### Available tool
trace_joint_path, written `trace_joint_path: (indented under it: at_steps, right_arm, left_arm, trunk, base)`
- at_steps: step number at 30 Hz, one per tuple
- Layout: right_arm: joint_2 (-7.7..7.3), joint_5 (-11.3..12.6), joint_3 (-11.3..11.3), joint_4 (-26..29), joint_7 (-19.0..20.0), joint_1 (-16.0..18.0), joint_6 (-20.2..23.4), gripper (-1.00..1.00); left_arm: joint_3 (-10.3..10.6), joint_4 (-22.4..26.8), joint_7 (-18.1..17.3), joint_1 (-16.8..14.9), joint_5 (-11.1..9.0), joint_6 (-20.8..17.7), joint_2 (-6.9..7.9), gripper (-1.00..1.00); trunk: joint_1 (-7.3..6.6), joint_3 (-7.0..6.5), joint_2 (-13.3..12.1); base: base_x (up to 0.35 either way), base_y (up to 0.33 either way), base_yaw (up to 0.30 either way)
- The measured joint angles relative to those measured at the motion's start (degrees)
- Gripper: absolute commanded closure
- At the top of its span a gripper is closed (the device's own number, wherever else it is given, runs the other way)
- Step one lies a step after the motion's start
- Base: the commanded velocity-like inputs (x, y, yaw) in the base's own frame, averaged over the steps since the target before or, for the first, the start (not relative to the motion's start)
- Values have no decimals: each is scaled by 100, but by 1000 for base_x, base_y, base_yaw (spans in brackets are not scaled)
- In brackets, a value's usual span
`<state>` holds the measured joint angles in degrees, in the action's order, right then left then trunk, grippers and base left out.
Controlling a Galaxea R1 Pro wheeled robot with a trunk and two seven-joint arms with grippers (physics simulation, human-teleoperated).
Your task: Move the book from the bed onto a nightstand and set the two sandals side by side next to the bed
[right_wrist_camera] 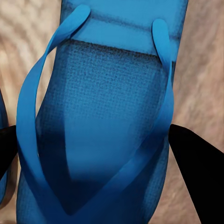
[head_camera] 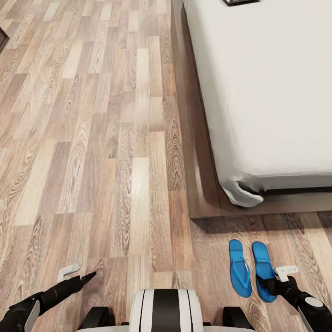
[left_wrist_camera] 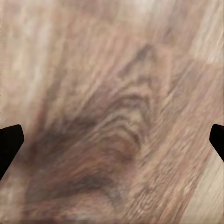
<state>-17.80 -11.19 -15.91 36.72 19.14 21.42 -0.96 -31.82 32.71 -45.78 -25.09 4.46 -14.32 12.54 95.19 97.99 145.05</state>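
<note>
Two blue sandals lie side by side on the wood floor just off the bed's foot corner, the left sandal (head_camera: 240,267) and the right sandal (head_camera: 263,269). My right gripper (head_camera: 273,285) is down at the right sandal's near end, its fingers closed in against the sandal's sides. In the right wrist view that sandal (right_wrist_camera: 107,107) lies between the black fingertips (right_wrist_camera: 198,168), and a sliver of the other sandal (right_wrist_camera: 3,189) shows at the edge. The bed (head_camera: 267,92) has a pale mattress on a dark wooden frame. A dark corner of the book (head_camera: 240,2) shows on the mattress at the frame's top edge. My left gripper (head_camera: 88,277) is open over bare floor (left_wrist_camera: 112,116).
The bed's dark platform frame (head_camera: 198,184) juts out past the mattress along its side and foot. Wood-plank floor (head_camera: 92,138) stretches wide to the left of the bed. A dark furniture edge (head_camera: 2,39) shows at far left. My own base (head_camera: 166,309) is at the bottom.
</note>
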Motion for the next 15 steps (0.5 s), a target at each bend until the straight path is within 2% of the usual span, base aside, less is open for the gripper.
trace_joint_path:
  at_steps: [15]
  right_arm:
    - [0,0,0,0,0,0,0,100]
  left_arm:
    - [-7,0,-8,0,-1,0,0,-100]
  trunk:
    - [0,0,0]
  base:
    - [7,0,0]
